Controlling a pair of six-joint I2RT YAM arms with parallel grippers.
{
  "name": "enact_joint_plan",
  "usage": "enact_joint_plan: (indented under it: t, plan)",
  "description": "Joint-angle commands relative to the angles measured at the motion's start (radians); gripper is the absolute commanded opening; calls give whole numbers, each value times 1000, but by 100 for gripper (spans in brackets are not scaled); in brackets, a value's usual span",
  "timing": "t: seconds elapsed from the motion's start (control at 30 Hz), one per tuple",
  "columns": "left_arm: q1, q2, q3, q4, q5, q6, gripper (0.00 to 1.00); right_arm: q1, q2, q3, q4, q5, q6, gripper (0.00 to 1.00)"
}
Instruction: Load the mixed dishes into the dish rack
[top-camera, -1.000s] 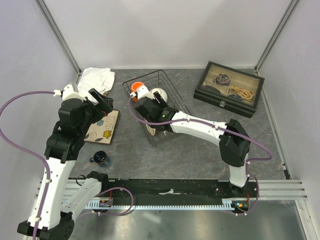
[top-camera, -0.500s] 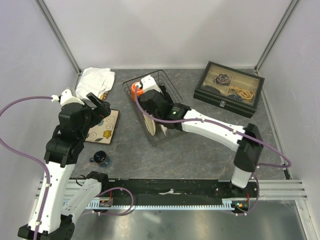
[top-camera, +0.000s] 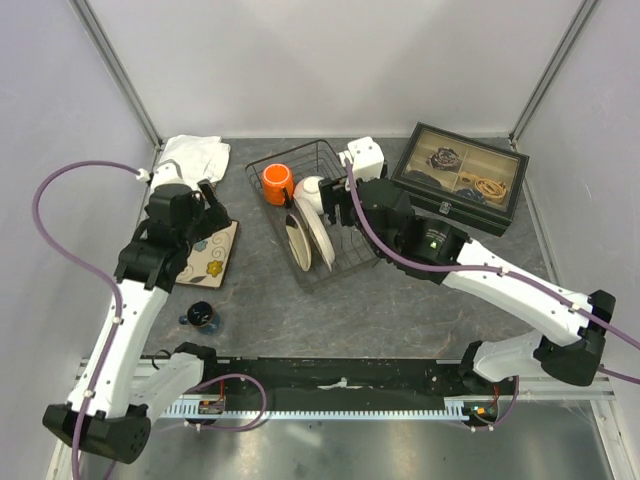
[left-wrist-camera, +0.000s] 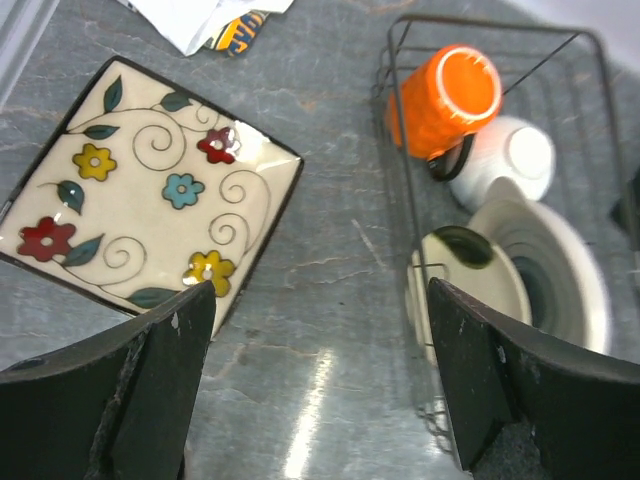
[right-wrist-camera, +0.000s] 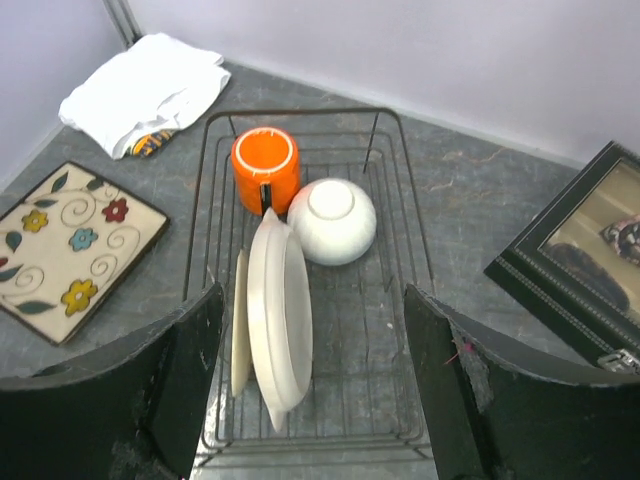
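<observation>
Far left corner of the desk (top-camera: 400, 300): white folded cloth (top-camera: 190, 155), something blue and yellow poking out under its near side.

Left gripper (left-wrist-camera: 320, 385) is up over the far right edge of the square plate (left-wrist-camera: 140, 225). Its fingers are spread wide with nothing between them and touch nothing. The square plate lies flat on the desk by the left edge, flower pattern up, just near of the cloth and outside the rack. A small dark cup (top-camera: 200, 317) sits on the desk nearer the front edge, apart from the plate.

Dish rack (right-wrist-camera: 300, 112) stands mid-desk toward the far edge, close to the right of the square plate. Inside it:
- orange mug (right-wrist-camera: 265, 165) in the far left corner, upside down
- white bowl (right-wrist-camera: 333, 220) upside down, just right of the mug
- larger round plate (right-wrist-camera: 285, 320) standing on edge in the slots on the near side
- smaller round plate (right-wrist-camera: 240, 325) standing on edge just left of it, with a dark green mark on its face in the left wrist view

Right gripper (right-wrist-camera: 310, 400) hangs above the rack's right side. Fingers are wide apart and empty, clear of the dishes.

Far right corner: black box (top-camera: 460, 178) with a glass lid, well apart from the rack.
</observation>
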Motion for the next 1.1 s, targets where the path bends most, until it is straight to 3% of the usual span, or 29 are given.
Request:
enact_joint_plan:
  t: [0.0,0.13,0.4,0.53,0.83,1.07]
  plan:
    - [6,87,-37,132,-37,206,92,9,-55,-86,-27,-57,87,80]
    - [7,248,-7,163,-90,260,93,19,-115,-155,-29,-62,138,80]
    - [7,423,-75,173,-117,211,92,20,-192,-267,-30,-49,183,81]
    - [7,471,-149,237,-121,232,91,17,-215,-297,-32,-46,189,81]
    - [7,540,-146,332,-87,399,92,19,-225,-336,-26,-57,218,82]
    - [6,623,-172,383,-72,435,93,19,-232,-358,-14,-60,223,83]
